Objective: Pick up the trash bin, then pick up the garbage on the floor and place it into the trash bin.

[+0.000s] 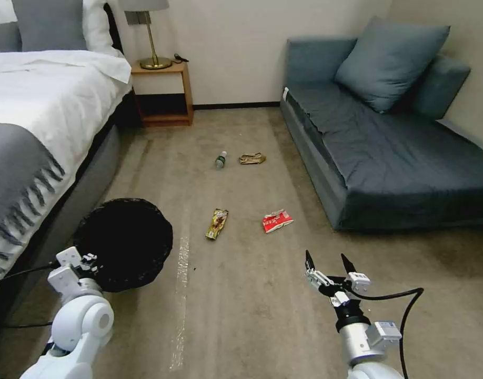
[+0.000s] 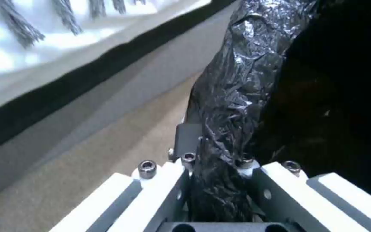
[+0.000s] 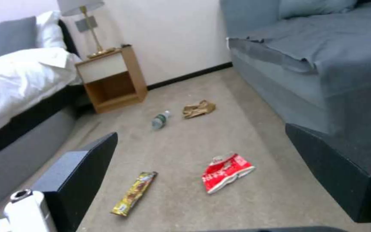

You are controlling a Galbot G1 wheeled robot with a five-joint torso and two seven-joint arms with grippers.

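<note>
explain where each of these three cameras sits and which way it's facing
Head view: sits high on the robot, looking forward and down at the carpet; the left gripper clamps the trash bin rim, the right gripper hangs open.
Left wrist view: on the left arm, looking along its fingers at the bin's black liner and the bed edge.
Right wrist view: on the right arm, looking low across the floor between its open fingers.
Head and right wrist views share the red-and-white wrapper, gold-brown wrapper, bottle, paper bag.
</note>
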